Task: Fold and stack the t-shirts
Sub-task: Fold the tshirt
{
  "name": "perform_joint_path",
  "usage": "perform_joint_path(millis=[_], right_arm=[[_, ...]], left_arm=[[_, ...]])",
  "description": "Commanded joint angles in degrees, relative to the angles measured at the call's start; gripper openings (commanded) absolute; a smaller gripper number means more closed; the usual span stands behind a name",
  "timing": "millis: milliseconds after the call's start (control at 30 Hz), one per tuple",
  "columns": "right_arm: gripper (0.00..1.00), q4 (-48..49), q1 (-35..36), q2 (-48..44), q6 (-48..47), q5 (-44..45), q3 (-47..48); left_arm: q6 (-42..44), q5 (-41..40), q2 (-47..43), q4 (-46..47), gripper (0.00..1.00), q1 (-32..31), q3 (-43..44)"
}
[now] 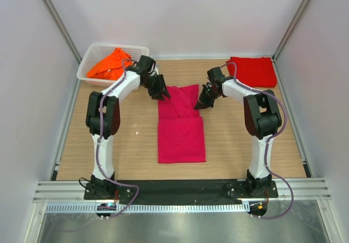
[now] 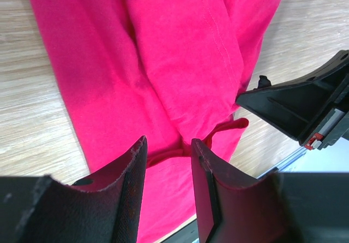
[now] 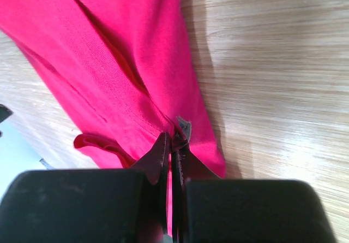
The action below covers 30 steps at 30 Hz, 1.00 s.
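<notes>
Now your right gripper [image 3: 173, 140] pinches the right edge of the magenta-pink t-shirt [image 1: 181, 136], laid lengthwise on the table [image 1: 109, 144], while your left gripper [image 2: 168, 147] straddles its far left corner, half open.

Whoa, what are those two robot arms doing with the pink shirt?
They're folding it. The right pincer is shut on the right edge of the pink shirt, and the left pincer hangs open over the other side. The shirt's near half lies flat. A red shirt sits folded in the far right corner, and an orange shirt waits in the basket.
</notes>
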Motion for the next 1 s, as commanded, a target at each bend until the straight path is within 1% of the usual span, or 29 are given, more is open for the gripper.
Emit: perform_joint_path(millis=[0,133,233,300,333,367,400,433,500,533,633,700,767,833,900,933,967], right_arm=[[0.01,-2.15,0.41,-2.64,-1.46,3.88,1.0],[0.01,-4.61,0.32,-2.11,-3.03,6.96,1.44],[0.03,-3.75,0.32,-1.76,-3.74,6.19,1.7],[0.07,-4.35,0.32,-1.32,-4.09,5.92,3.28],[0.1,-5.4,0.41,-0.63,-4.61,6.09,4.33],[0.17,-6.28,0.41,-0.27,-5.66,6.53,5.56],[0.2,-7.94,0.41,-0.09,-6.2,6.88,7.4],[0.25,-8.74,0.41,-0.18,-7.59,7.93,8.46],[0.31,-12.07,0.32,-0.18,-9.36,9.86,11.79],[0.36,-13.31,0.32,-0.27,-9.97,10.57,12.77],[0.42,-17.36,0.41,-0.7,-12.61,12.42,15.15],[0.45,-18.41,0.5,-2.11,-14.89,12.25,14.46],[0.48,-18.51,0.41,-3.42,-16.13,11.46,12.97],[0.5,-17.54,0.5,-5.44,-17.53,9.0,9.89],[0.54,-15.53,0.24,-6.76,-17.8,8.64,7.17],[0.57,-15.08,0.24,-6.68,-17.8,8.21,6.98],[0.57,-14.64,0.24,-6.51,-17.72,7.86,7.07]], left_arm=[[0.11,0.04,-2.6,0.15,0.39,1.27,1.6],[0.9,-1.72,-0.93,-1.52,0.39,2.24,4.76],[0.72,-1.72,0.04,-1.7,0.39,2.77,6.17],[0.81,-1.81,0.83,-1.7,0.39,2.85,6.78],[0.81,-1.81,1.18,-1.7,0.39,2.94,7.05],[0.9,-1.63,1.71,-1.79,0.39,2.94,7.49],[0.9,-1.28,1.98,-1.7,0.4,3.03,7.58],[1.07,-1.19,2.15,-1.61,0.4,2.94,7.58],[1.51,-1.02,2.33,-1.61,0.41,2.86,7.32],[2.04,-1.02,2.24,-1.7,0.41,2.94,7.05],[3.44,-0.67,0.58,-1.79,0.42,2.85,4.69],[5.99,-1.01,-2.4,-1.87,0.46,2.59,1.19],[8.36,-2.07,-4.69,-1.79,0.51,2.59,-1.81],[9.86,-1.98,-7.67,-1.61,0.53,2.24,-5.68],[11.62,-2.86,-9.35,-1.18,0.54,2.06,-8.66],[11.8,-3.12,-10.14,-0.82,0.55,2.06,-9.12],[11.88,-3.39,-10.15,-0.73,0.56,2.06,-9.12]])
